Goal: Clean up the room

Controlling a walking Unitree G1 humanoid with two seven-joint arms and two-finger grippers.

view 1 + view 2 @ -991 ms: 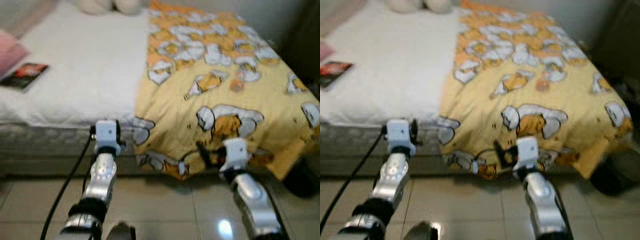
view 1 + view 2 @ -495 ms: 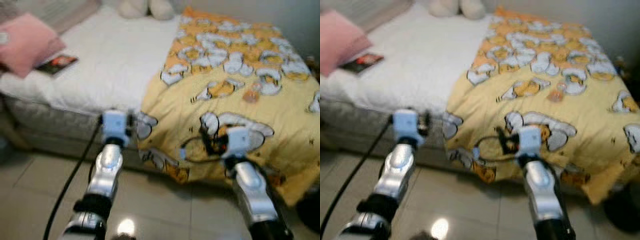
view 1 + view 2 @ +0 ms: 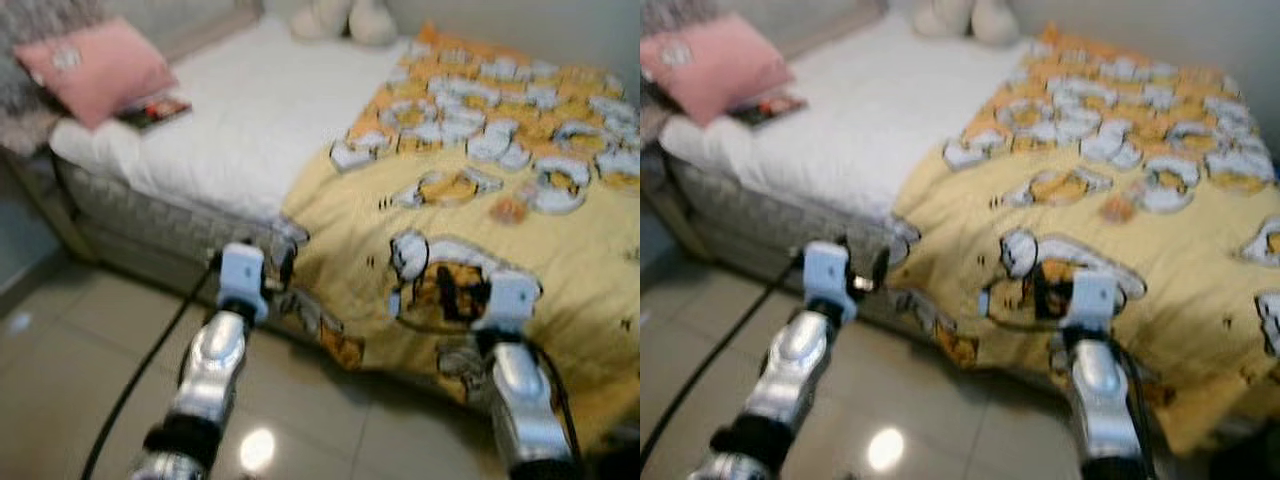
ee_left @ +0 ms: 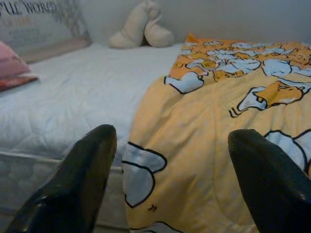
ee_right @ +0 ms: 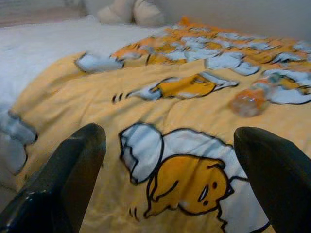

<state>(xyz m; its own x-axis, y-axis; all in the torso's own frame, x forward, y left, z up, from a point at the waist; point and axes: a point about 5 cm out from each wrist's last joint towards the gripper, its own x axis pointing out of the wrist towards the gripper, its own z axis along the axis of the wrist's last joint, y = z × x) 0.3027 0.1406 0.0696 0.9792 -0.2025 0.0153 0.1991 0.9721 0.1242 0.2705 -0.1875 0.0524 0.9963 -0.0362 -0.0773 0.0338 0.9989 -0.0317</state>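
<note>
Floor (image 3: 60, 350): pale tiles are running under both silver arms.
Left gripper (image 4: 165, 179): hovering at the bed's edge, fingers spread wide, gripping nothing.
Right gripper (image 5: 170, 174): hanging over the yellow blanket (image 3: 480, 200), fingers wide apart, empty.
Bottle (image 5: 252, 99): lying on the blanket, farther in.
Book (image 3: 152, 108): resting beside the pink pillow (image 3: 95, 65) on the white sheet (image 3: 250, 110).
Plush toy (image 3: 345, 18): sitting against the far wall.

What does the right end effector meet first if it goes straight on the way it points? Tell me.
Most likely the yellow blanket, right ahead of the open right end effector. The bottle lies farther on, off to one side; depth is unclear.
</note>
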